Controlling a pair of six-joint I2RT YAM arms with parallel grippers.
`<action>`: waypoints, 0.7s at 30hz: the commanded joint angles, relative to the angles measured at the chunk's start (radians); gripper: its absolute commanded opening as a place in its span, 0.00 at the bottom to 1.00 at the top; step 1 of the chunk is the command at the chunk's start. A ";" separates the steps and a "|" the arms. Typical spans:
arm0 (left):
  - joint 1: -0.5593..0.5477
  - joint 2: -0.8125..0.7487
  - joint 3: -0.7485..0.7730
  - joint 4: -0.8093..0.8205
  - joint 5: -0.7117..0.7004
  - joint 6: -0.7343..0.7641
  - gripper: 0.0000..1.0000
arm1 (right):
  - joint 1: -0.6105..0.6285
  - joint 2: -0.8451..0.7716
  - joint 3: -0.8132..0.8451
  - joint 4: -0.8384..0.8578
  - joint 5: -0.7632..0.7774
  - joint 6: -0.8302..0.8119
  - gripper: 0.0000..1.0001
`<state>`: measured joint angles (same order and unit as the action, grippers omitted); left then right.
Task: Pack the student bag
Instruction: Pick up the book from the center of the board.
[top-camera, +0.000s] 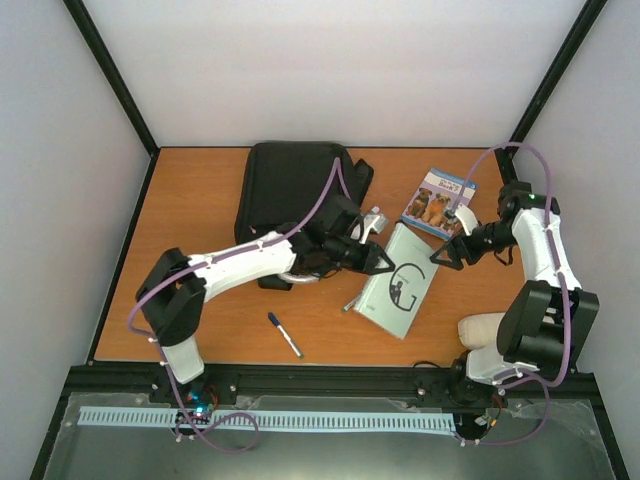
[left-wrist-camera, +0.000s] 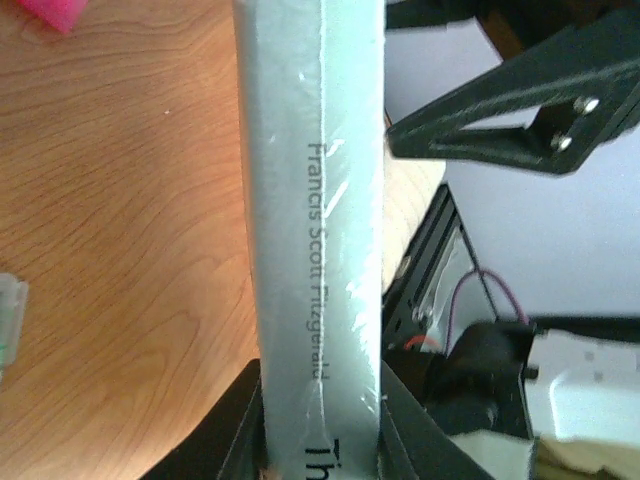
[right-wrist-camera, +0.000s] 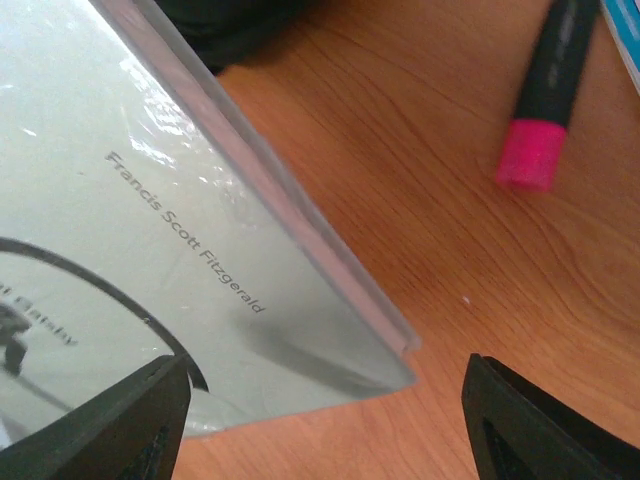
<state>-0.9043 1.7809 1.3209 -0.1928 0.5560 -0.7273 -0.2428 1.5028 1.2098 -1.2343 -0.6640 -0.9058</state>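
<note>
Left wrist view: the left gripper (left-wrist-camera: 322, 445) is closed on the book (left-wrist-camera: 315, 250), a black finger (left-wrist-camera: 235, 440) pressed against each side of its pale grey body, with the spine lettering "Francis Scott Fitzgerald" running up between them. From the top view this grip sits at the book's far left edge, and the book is held slantwise above the table (top-camera: 200, 200) between the two arms.

The right gripper (right-wrist-camera: 320, 410) stands wide open with nothing in it. Its two black fingers (right-wrist-camera: 110, 420) hang above the book's cover and the bare wood just off the book's corner, touching neither as far as the wrist view shows.

Beyond the book's edge lies a black marker (right-wrist-camera: 545, 90) with a pink cap, apart from the book.

The bag (top-camera: 290, 185) lies flat at the far side of the table, left of the book, with the left arm stretched across its near edge. A blue booklet (top-camera: 440, 198) lies just beyond the book, near the right gripper. A pen (top-camera: 285, 335) lies near the front edge, well apart from the bag, and a beige pouch (top-camera: 478, 328) is partly hidden under the right arm.
</note>
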 joint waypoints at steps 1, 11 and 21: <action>0.009 -0.138 0.068 -0.244 0.099 0.315 0.01 | -0.005 -0.031 0.080 -0.213 -0.152 -0.248 0.83; 0.053 -0.352 -0.049 -0.356 0.209 0.563 0.01 | 0.201 -0.034 0.024 -0.271 -0.363 -0.401 0.87; 0.105 -0.384 -0.048 -0.355 0.238 0.633 0.01 | 0.329 -0.021 -0.019 -0.270 -0.456 -0.422 0.77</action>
<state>-0.8154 1.4384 1.2320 -0.6239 0.7101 -0.1555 0.0734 1.4773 1.2133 -1.4937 -1.0309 -1.2797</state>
